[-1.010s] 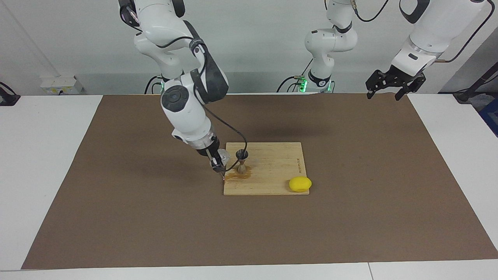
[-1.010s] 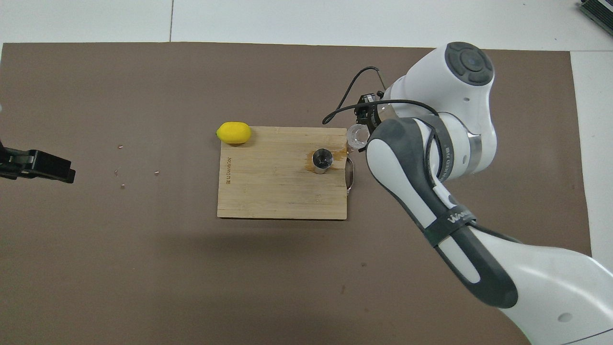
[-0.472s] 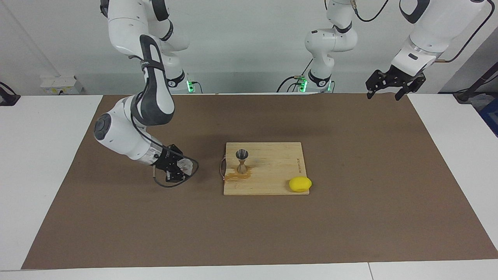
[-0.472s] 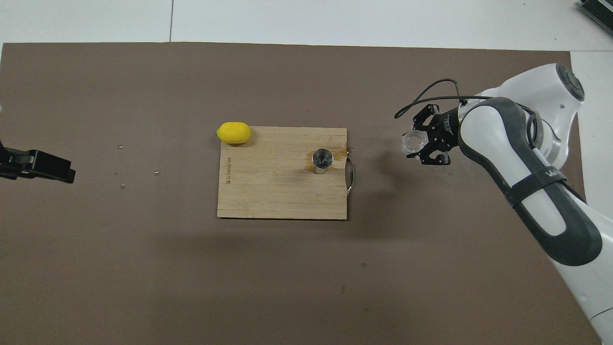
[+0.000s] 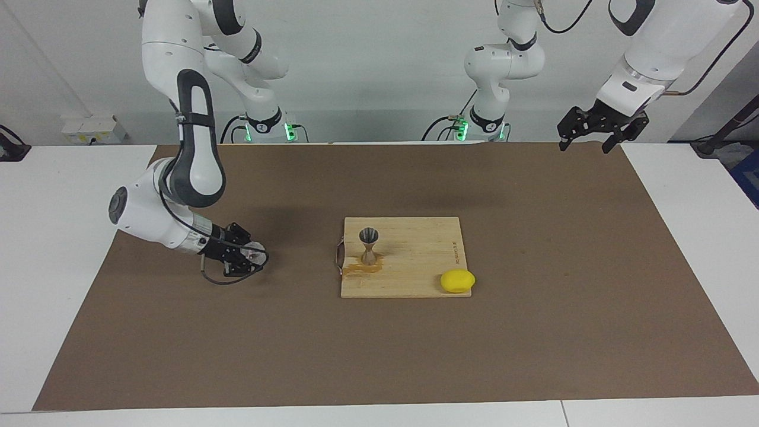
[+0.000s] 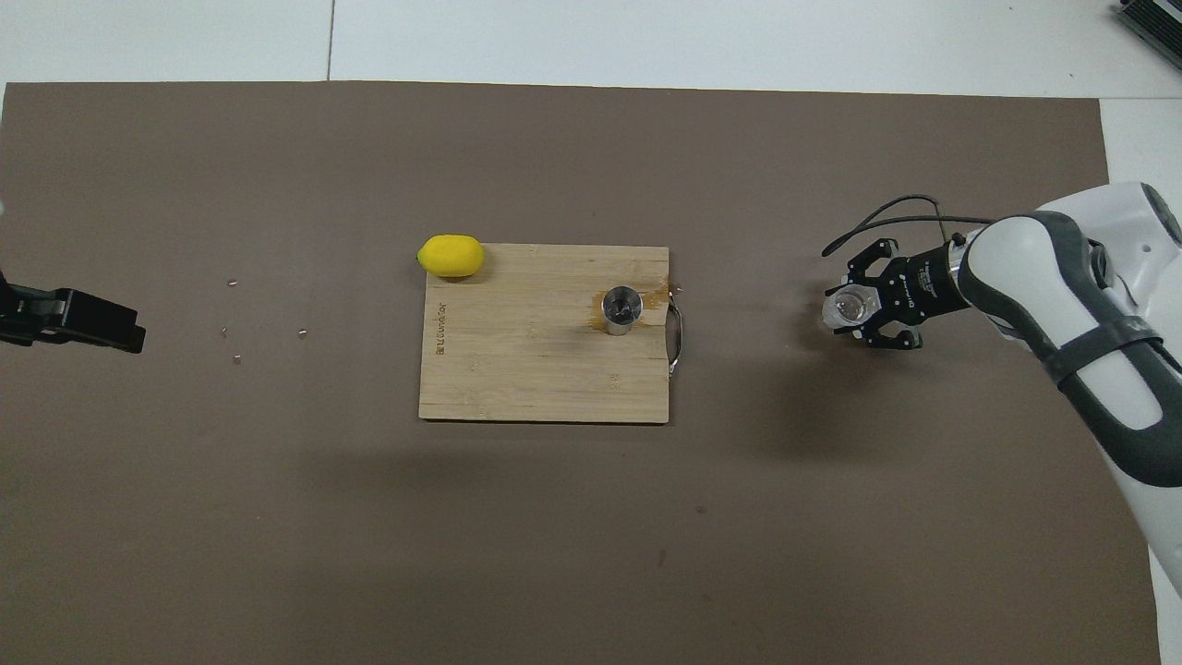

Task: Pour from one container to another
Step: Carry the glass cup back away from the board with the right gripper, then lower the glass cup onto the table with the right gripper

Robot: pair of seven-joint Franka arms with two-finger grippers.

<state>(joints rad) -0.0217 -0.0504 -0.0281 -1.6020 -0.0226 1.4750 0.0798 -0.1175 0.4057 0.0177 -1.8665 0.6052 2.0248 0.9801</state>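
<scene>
The clear glass tumbler (image 5: 255, 252) (image 6: 848, 307) is low over the brown mat, toward the right arm's end, well away from the board. My right gripper (image 5: 246, 257) (image 6: 859, 308) is shut on it, and its mouth faces up in the overhead view. The metal jigger (image 5: 369, 245) (image 6: 621, 308) stands upright on the wooden board (image 5: 415, 255) (image 6: 536, 360), near its handle end. My left gripper (image 5: 584, 142) (image 6: 78, 320) is open and empty. It waits in the air over the mat's edge at the left arm's end.
A brown spill (image 5: 362, 268) (image 6: 654, 297) wets the board beside the jigger. A yellow lemon (image 5: 457, 280) (image 6: 451, 256) lies at the board's corner farthest from the robots. A metal handle (image 6: 677, 342) sticks out from the board. Small crumbs (image 6: 235, 332) dot the mat.
My right gripper has carried the tumbler away from the jigger, off the board, toward the right arm's end, and lowered it near the mat. The left arm has not moved.
</scene>
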